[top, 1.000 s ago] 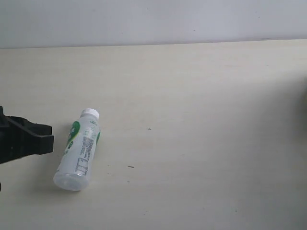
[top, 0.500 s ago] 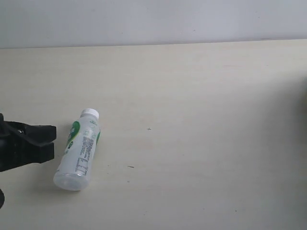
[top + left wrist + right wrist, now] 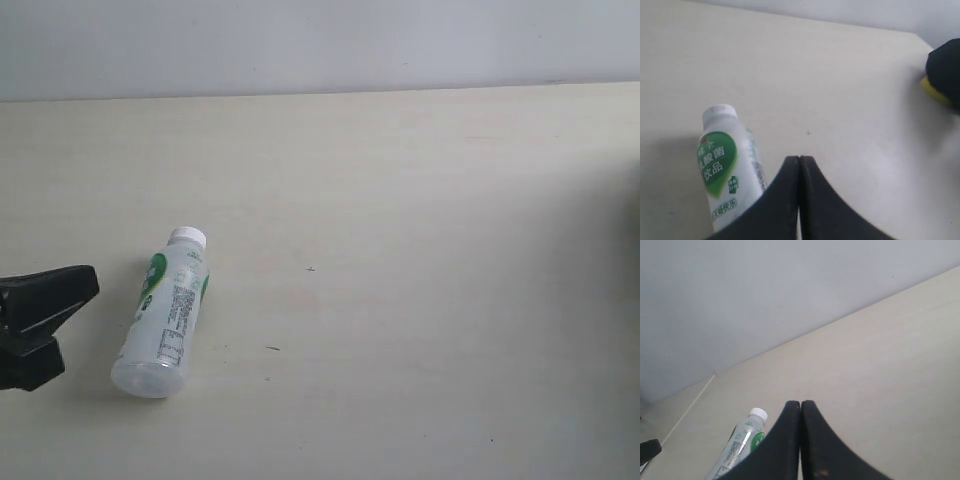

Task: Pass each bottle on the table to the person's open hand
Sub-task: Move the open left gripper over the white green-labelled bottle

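Observation:
One bottle [image 3: 163, 316], white and green with a white cap, lies on its side on the table [image 3: 420, 180], cap toward the far edge. My left gripper [image 3: 92, 281] is shut and empty, its tip a short way to the left of the bottle and apart from it. In the left wrist view the bottle [image 3: 722, 165] lies beside the closed left gripper [image 3: 799, 159]. My right gripper [image 3: 800, 403] is shut on nothing, and the bottle [image 3: 742, 440] lies beyond it. The exterior view does not show the right gripper. The person's open hand is out of view.
A pale wall [image 3: 320, 45] rises behind the table's far edge. A black and yellow part of the other arm [image 3: 945, 75] shows at the far side of the left wrist view. The left gripper's tip [image 3: 650, 450] shows at the edge of the right wrist view.
The left gripper has turned and drawn back a little toward the left edge, now showing a pointed tip. The bottle has not moved.

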`<move>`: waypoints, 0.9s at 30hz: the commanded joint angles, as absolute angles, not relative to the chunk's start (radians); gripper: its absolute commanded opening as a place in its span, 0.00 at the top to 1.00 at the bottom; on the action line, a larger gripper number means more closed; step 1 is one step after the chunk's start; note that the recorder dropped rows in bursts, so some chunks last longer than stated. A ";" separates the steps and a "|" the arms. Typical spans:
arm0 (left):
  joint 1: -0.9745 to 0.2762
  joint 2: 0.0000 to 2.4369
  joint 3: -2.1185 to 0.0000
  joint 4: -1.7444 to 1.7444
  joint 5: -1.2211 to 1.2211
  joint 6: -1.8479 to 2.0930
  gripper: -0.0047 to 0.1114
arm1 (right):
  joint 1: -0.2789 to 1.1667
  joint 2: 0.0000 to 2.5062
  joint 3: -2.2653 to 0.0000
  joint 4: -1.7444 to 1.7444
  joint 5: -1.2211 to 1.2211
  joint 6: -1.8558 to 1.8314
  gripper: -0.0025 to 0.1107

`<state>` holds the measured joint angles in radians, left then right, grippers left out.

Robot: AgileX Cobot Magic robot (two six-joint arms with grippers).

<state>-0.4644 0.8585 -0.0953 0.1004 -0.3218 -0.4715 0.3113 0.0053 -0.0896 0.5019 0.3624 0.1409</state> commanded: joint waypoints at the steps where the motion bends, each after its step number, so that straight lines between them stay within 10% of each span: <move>1: -0.462 0.724 -0.045 0.105 -0.356 -0.481 0.96 | 0.306 0.000 -0.086 0.495 0.364 0.135 0.97; 27: -0.462 0.750 -0.450 0.194 0.053 -0.390 0.96 | 0.306 0.000 -0.086 0.495 0.364 0.135 0.97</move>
<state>-0.4644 0.7193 -0.3950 0.1889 -0.0074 -0.4067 0.3113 0.0053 -0.0896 0.5019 0.3624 0.1409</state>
